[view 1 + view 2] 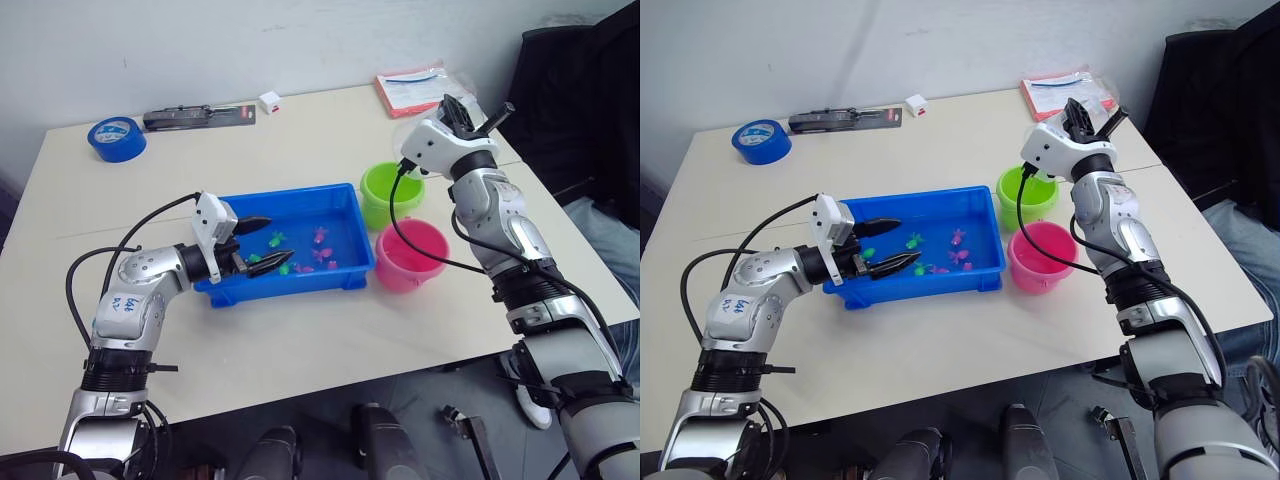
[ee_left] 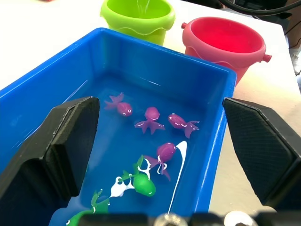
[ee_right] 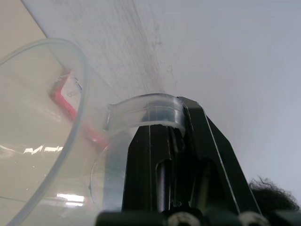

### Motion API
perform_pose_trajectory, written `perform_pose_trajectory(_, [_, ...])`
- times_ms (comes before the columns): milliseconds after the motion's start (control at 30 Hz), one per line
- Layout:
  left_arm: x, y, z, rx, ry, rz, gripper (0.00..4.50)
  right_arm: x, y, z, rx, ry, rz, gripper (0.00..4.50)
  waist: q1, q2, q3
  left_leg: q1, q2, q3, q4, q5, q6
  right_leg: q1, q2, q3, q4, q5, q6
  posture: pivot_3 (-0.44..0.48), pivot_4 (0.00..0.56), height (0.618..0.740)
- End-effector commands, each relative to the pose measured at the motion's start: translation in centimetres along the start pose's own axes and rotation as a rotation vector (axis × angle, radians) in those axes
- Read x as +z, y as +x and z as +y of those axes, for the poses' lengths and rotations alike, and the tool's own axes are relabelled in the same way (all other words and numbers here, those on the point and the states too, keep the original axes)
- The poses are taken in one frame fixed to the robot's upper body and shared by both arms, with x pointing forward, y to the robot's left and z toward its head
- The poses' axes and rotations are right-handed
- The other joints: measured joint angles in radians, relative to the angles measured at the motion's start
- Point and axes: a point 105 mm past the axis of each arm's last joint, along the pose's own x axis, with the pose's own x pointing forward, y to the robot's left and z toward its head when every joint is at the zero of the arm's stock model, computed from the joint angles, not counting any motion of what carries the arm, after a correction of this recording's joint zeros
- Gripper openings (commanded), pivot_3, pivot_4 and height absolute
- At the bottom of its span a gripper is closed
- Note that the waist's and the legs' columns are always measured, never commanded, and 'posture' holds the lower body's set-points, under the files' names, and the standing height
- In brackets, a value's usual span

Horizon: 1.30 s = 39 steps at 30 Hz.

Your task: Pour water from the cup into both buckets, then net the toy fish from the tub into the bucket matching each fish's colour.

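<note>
Two arms: both at work over a pale table (image 1: 300,340), the left low at the tub, the right raised above the buckets.
Tub: the blue tub (image 1: 340,205) sits mid-table, holding shallow water.
Buckets: the lime green bucket (image 1: 378,187) stands just right of the tub's far corner; the pink bucket (image 1: 410,258) stands nearer, touching or nearly touching the tub's right end.
Cup: the clear cup (image 3: 42,141) is up in the air, tipped over the green bucket; a thin stream of water falls into that bucket in the left wrist view.
Right gripper: the right gripper (image 1: 458,112) is clamped on the cup's handle, its black fingers (image 3: 160,160) pressed against the plastic.
Left gripper: the left gripper (image 1: 262,245) is spread wide, empty, over the tub's left end.
Fish: pink fish (image 2: 151,114) cluster toward the tub's right half; green fish (image 2: 143,184) lie nearer the left gripper.
Far edge: a blue tape roll (image 1: 116,137) at the left.
</note>
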Motion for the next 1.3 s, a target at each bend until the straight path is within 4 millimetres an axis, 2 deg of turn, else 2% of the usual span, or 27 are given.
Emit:
perform_pose_trajectory(33, [1.2, -0.4, -0.2, -0.008, 0.047, -0.032, 4.50, 1.2, 0.1, -2.0, -0.073, -0.012, -0.053, 0.69, 0.000, 0.000, 0.000, 0.000, 0.000, 0.000, 0.000, 0.000, 0.000, 0.000, 0.000, 0.000, 0.000, 0.000, 0.000, 0.000, 0.150, 0.740])
perform_pose_trajectory(333, [1.1, -0.4, -0.2, -0.010, 0.045, -0.033, 4.50, 0.8, 0.2, -1.9, -0.062, 0.037, -0.021, 0.69, 0.000, 0.000, 0.000, 0.000, 0.000, 0.000, 0.000, 0.000, 0.000, 0.000, 0.000, 0.000, 0.000, 0.000, 0.000, 0.000, 0.150, 0.740])
perform_pose_trajectory(467, [1.3, -0.5, -0.4, -0.028, 0.033, -0.050, 4.50, -0.9, 0.2, -2.1, -0.063, 0.231, 0.090, 0.69, 0.000, 0.000, 0.000, 0.000, 0.000, 0.000, 0.000, 0.000, 0.000, 0.000, 0.000, 0.000, 0.000, 0.000, 0.000, 0.000, 0.150, 0.740])
perform_pose_trajectory(667, [1.9, -1.0, -1.3, -0.112, 0.003, -0.078, 4.50, -5.0, -1.1, -3.7, -0.131, 0.592, 0.272, 0.69, 0.001, 0.000, 0.000, 0.000, 0.000, 0.000, 0.000, 0.000, 0.000, 0.000, 0.000, 0.000, 0.000, 0.000, 0.000, 0.000, 0.150, 0.740])
perform_pose_trajectory(800, [2.3, -1.5, -2.3, -0.184, 0.010, -0.091, 4.50, -8.0, -3.2, -4.2, -0.161, 0.900, 0.399, 0.69, 0.002, 0.000, 0.000, 0.000, 0.000, 0.000, 0.000, 0.000, 0.000, 0.001, 0.000, 0.000, 0.000, 0.000, 0.000, 0.000, 0.150, 0.740])
perform_pose_trajectory(867, [2.4, -1.6, -2.7, -0.217, 0.010, -0.089, 4.50, -9.4, -4.8, -3.8, -0.160, 1.056, 0.469, 0.69, 0.003, 0.000, 0.000, 0.000, 0.000, 0.000, 0.001, 0.000, 0.000, 0.001, 0.000, 0.001, 0.000, 0.000, 0.000, 0.000, 0.150, 0.740])
perform_pose_trajectory(933, [2.4, -1.6, -3.3, -0.253, 0.008, -0.082, 4.50, -10.6, -6.7, -3.0, -0.156, 1.133, 0.535, 0.69, 0.004, 0.000, 0.000, 0.000, 0.000, 0.000, 0.001, 0.000, 0.000, 0.001, 0.000, 0.001, 0.001, 0.000, 0.000, 0.000, 0.150, 0.740])
perform_pose_trajectory(1167, [2.2, -1.5, -4.1, -0.313, 0.019, -0.068, 4.50, -11.9, -10.3, -0.6, -0.163, 1.339, 0.624, 0.69, 0.000, 0.001, 0.000, 0.001, 0.000, 0.001, 0.001, 0.000, 0.000, 0.000, 0.000, 0.004, 0.003, 0.000, 0.000, 0.000, 0.150, 0.740])
perform_pose_trajectory(1300, [2.3, -1.3, -4.0, -0.318, 0.032, -0.066, 4.50, -12.2, -11.3, 1.2, -0.169, 1.401, 0.679, 0.69, 0.002, 0.001, -0.001, 0.001, 0.000, 0.002, 0.001, 0.000, 0.000, 0.000, 0.000, 0.005, 0.003, 0.000, 0.000, 0.000, 0.150, 0.740])
